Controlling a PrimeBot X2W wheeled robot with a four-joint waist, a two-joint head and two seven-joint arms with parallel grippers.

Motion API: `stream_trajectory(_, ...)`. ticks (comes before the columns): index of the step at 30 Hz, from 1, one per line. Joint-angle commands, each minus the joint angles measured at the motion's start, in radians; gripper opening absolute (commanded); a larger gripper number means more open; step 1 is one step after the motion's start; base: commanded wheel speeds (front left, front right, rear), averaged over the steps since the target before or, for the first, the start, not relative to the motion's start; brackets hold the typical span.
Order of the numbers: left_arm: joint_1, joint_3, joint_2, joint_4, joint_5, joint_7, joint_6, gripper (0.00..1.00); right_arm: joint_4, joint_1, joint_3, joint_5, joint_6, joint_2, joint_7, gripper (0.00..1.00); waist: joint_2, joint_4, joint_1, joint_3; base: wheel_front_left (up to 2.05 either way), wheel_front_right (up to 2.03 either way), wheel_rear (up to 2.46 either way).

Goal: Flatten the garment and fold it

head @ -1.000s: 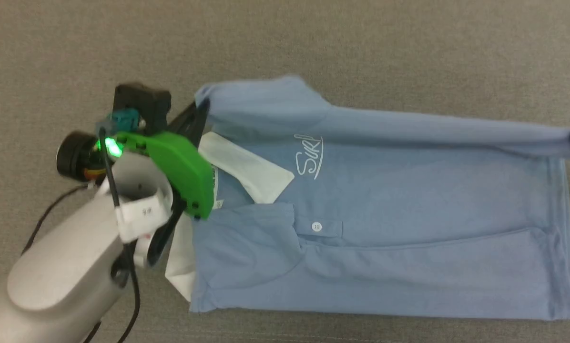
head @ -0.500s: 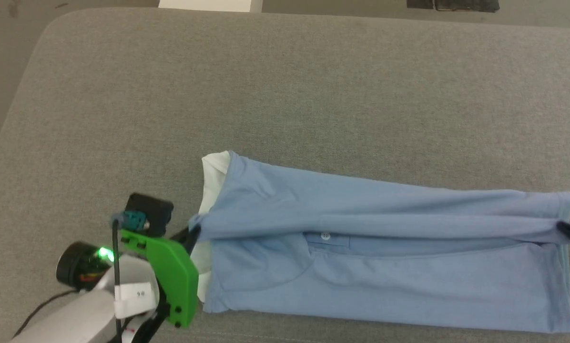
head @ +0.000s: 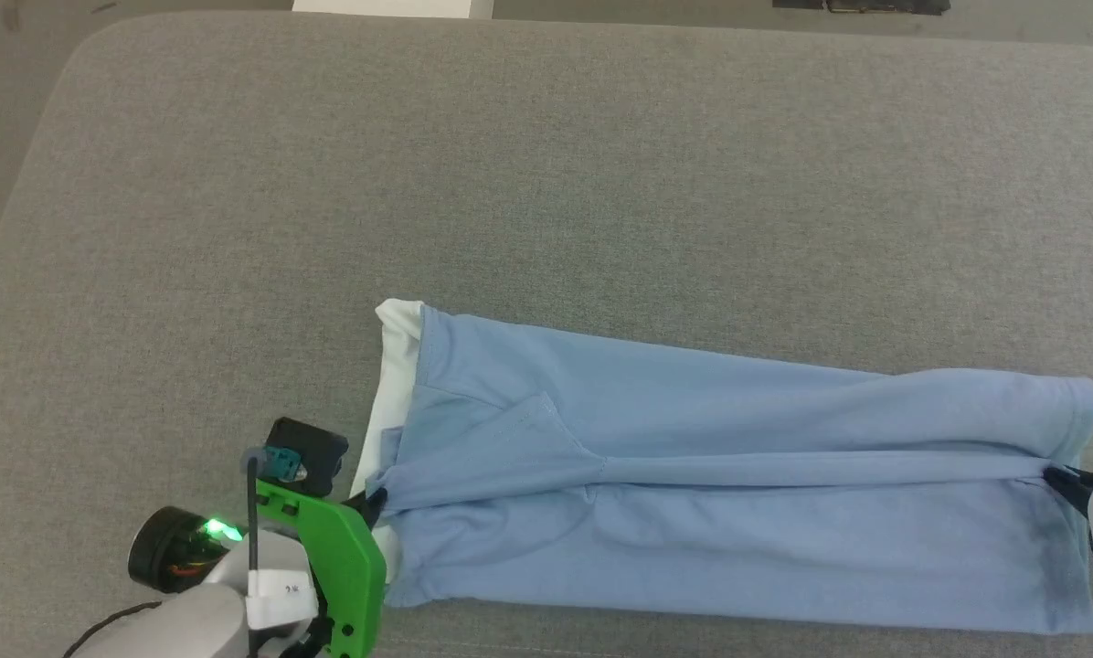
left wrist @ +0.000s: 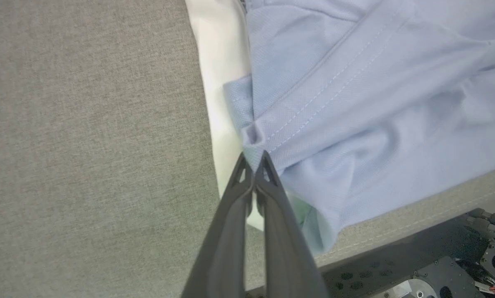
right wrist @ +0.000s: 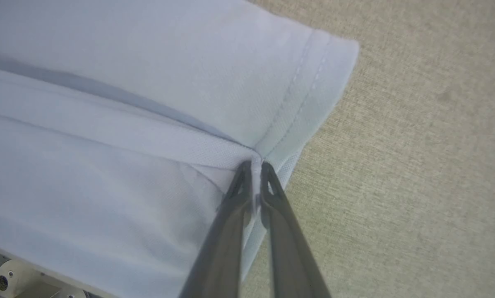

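The garment lies on the grey padded surface with its long axis running side to side across the head view, white collar toward the robot's left and hem toward its right, its near long edge close to the surface's front edge; the left gripper is pinched tight on a blue fabric edge at the collar end, the right gripper is pinched on the hem end, and a folded-over edge runs straight between them along the shirt's middle; each arm is nearest its own end, so I judge the next move hinges on letting go of both ends and drawing the grippers back, leaving the line parallel to the shirt's length
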Motion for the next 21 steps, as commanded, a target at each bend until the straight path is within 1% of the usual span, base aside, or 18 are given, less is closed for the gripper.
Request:
stream_trajectory(1,0.011,-0.001,-0.006,0.013,0.011,-0.013,-0.008,1.00,0.013,0.008,0.006,-0.004,-0.002,0.016,0.008,1.00,0.0000,-0.001,0.0000,-0.001,0.00,0.00,0.00)
stream_trajectory(7,-0.005,0.013,-0.040,0.055,0.029,-0.079,-0.019,1.00,-0.001,-0.012,-0.015,0.025,-0.002,0.034,0.003,1.00,0.0000,-0.009,0.0000,-0.033,0.00,0.00,0.00)
stream_trajectory(11,-0.012,0.046,-0.065,0.066,0.031,-0.153,-0.021,1.00,-0.029,-0.025,-0.069,0.066,-0.002,0.048,-0.006,1.00,0.0000,-0.013,0.0000,-0.066,0.00,0.00,0.00)
stream_trajectory(14,-0.014,0.083,-0.084,0.073,0.039,-0.239,-0.015,1.00,-0.056,-0.023,-0.139,0.094,-0.002,0.074,-0.022,1.00,0.0000,-0.015,0.0000,-0.087,0.00,0.00,0.00)
stream_trajectory(17,-0.008,0.136,-0.105,0.090,0.053,-0.346,0.020,1.00,-0.078,-0.004,-0.219,0.100,-0.002,0.116,-0.043,1.00,0.0000,-0.014,0.0000,-0.101,0.00,0.00,0.00)
stream_trajectory(21,0.017,0.207,-0.136,0.108,0.075,-0.508,0.066,1.00,-0.099,0.046,-0.336,0.060,-0.002,0.201,-0.060,1.00,0.0000,-0.014,0.0000,-0.111,0.00,0.00,0.00)
